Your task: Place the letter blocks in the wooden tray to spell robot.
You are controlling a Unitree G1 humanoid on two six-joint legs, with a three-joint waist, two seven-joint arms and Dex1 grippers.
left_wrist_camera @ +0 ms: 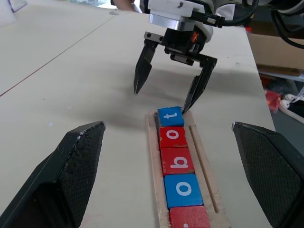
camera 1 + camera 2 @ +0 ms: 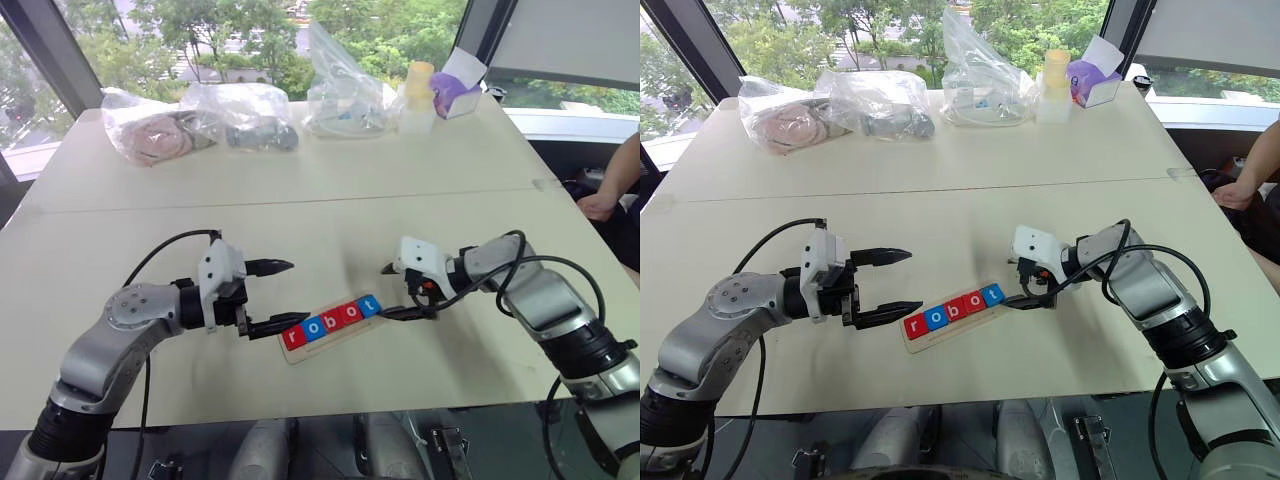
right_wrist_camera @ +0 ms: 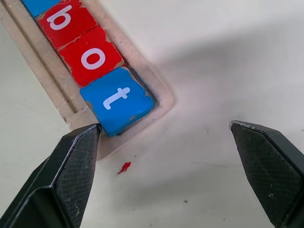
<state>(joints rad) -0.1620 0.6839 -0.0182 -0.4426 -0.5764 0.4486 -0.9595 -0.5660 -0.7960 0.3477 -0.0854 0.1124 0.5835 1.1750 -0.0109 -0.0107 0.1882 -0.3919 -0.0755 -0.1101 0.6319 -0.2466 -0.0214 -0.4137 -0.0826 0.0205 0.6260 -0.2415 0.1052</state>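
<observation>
The broad pale rectangular table (image 2: 330, 200) carries everything. Along its far edge lie clear plastic bags (image 2: 200, 120) with their contents, a small yellow-capped bottle (image 2: 418, 95) and a purple-and-white box (image 2: 458, 88); what is in the bags is hard to make out. A person's arm (image 2: 612, 190) shows past the right edge, cut off by the frame.

Near the middle of the near edge lies the long narrow pale wooden tray (image 2: 300, 354), set at a slant. In it sit the five small square red and blue letter blocks (image 2: 331, 322), reading r, o, b, o, t in order from the robot's left. As far as can be judged the word is spelled and the task looks finished, with only withdrawing the arms left. The blue t block (image 3: 116, 100) seems to sit a little tilted against the end rim, so it may want a nudge; this is uncertain.

The left gripper (image 2: 280, 295) hovers just beside the tray's left end, jaws spread wide, holding nothing. The right gripper (image 2: 402, 290) stands at the tray's right end, also wide open and empty, one fingertip (image 1: 189, 102) very near the t block; whether it touches cannot be told
</observation>
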